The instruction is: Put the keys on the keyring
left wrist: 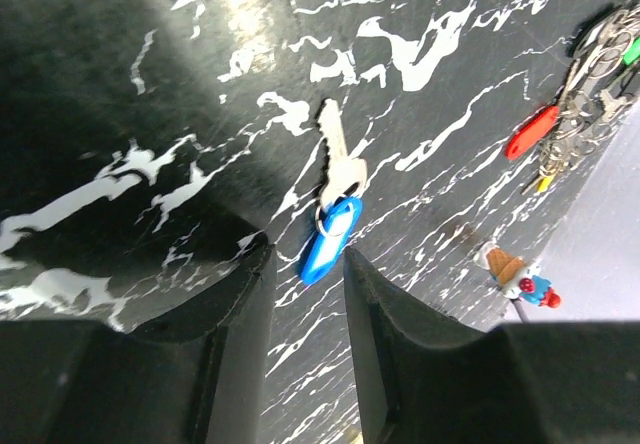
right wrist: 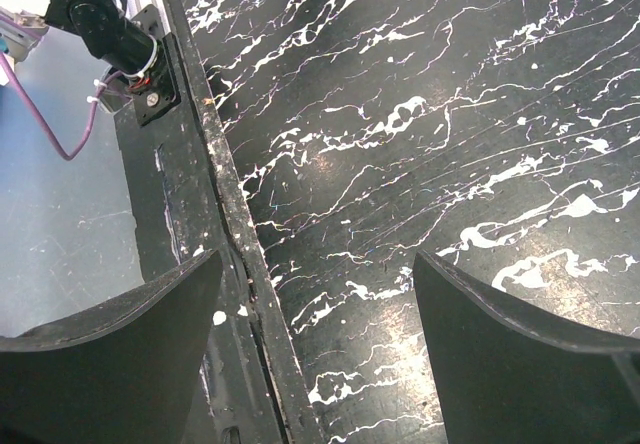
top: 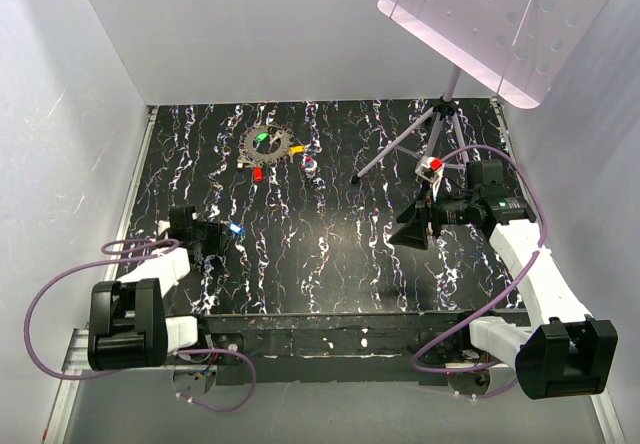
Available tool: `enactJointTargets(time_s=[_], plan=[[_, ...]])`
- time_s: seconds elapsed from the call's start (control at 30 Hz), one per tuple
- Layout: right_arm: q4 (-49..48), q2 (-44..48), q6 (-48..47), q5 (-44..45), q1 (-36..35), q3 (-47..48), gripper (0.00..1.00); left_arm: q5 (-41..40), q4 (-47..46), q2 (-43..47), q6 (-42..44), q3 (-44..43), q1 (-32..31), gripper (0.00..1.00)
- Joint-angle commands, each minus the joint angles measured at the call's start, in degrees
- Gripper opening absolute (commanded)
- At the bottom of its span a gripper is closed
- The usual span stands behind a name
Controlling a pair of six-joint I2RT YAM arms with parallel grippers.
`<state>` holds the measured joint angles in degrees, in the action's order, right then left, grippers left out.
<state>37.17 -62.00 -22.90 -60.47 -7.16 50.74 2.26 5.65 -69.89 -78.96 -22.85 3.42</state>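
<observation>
Left gripper [left wrist: 308,254]: jaws drawn in to a narrow gap, low over the table [left wrist: 120,84]. The near end of the blue tag [left wrist: 330,236] sits between the fingertips. A sliver of table shows on each side of the tag, so I cannot tell whether it is pinched or only straddled.

Blue-tagged key [left wrist: 340,159]: 1 grey blade lying flat, pointing away from the gripper and joined to the tag by a small split loop. In the top view it lies at the left side of the table, well apart from the keyring.

Keyring [top: 265,144]: far side of the table, left of centre, with grey keys fanned round it and green and yellow caps showing. A red-tagged key [left wrist: 530,132] lies just beside it, and a small red-white-blue object [left wrist: 520,274] sits near it.

Right gripper [right wrist: 318,294]: jaws spread wide, nothing between them, hanging above bare table about midway from front to back.

Handling, my judgement:
- Key is light, stiff and thin, and the flat metal is likely slippery on the pads.
- The plastic tag is thicker and grippier, so take hold across its width.
- The blade will then swing on its loop, so expect it to dangle.
- The ring is springy, and its coil must be pried open to thread a key, probably with the 2nd gripper steadying it.
</observation>
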Motion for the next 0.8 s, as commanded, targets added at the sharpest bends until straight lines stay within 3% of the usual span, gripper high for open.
enactJointTargets(time_s=[0.0,0.13,0.33,0.77], plan=[[0.27,0.3,-0.92,-1.67,-0.14,0.94,0.86,0.9,-4.14,-4.37,-2.69,1.14,0.27,0.33],[0.54,0.47,-1.01,-1.58,-0.22,1.03,0.86,2.4,-8.72,-8.33,-4.62,1.76,0.18,0.33],[0.63,0.39,-1.1,-1.76,-0.22,1.11,0.86,0.03,-8.73,-7.55,-5.07,2.64,0.27,0.3],[0.71,0.39,-1.19,-1.67,-0.31,1.11,0.86,-5.43,-7.49,-4.73,2.58,0.97,1.32,0.25]])
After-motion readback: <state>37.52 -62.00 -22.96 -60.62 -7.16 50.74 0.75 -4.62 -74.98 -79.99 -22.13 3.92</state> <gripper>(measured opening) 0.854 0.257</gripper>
